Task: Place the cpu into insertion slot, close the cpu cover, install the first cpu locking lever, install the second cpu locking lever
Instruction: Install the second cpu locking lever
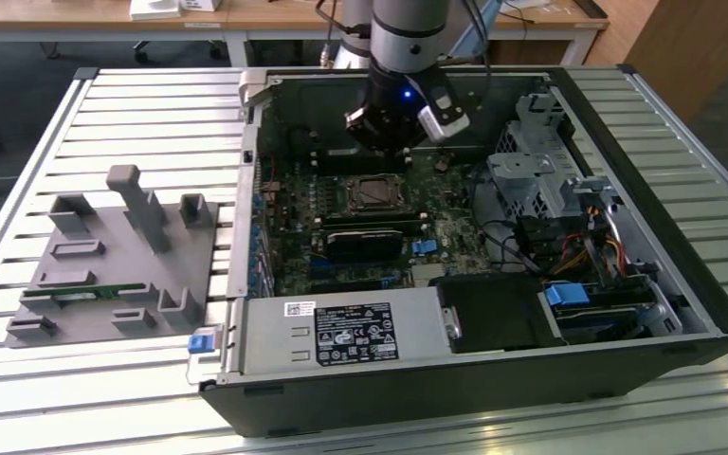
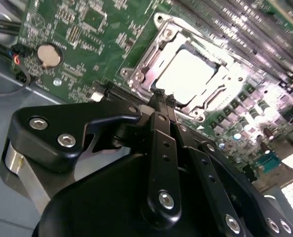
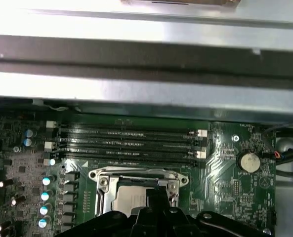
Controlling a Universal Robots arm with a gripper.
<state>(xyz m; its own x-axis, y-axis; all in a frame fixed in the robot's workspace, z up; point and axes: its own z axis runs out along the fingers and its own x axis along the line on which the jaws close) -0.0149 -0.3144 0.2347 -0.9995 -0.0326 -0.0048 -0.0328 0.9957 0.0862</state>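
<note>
The cpu (image 2: 188, 74) lies flat in the insertion slot (image 1: 371, 192) on the green board, its silver top shining. The cpu cover (image 2: 142, 66), a silvery frame, rests down around it. In the first wrist view the cpu (image 3: 126, 201) and the cover (image 3: 103, 181) sit just ahead of the black fingers. My gripper (image 2: 162, 95) is shut, its tips together at the cover's near edge, with nothing held. In the exterior view the gripper (image 1: 383, 144) hangs inside the case just behind the slot. I cannot make out the locking levers.
Long black memory slots (image 3: 126, 140) run beside the socket, and a coin battery (image 3: 248, 160) sits nearby. A black card (image 1: 367, 242), a power supply (image 1: 338, 332) and a drive cage (image 1: 535, 175) with cables crowd the case. A grey fixture (image 1: 118, 251) stands outside on the exterior view's left.
</note>
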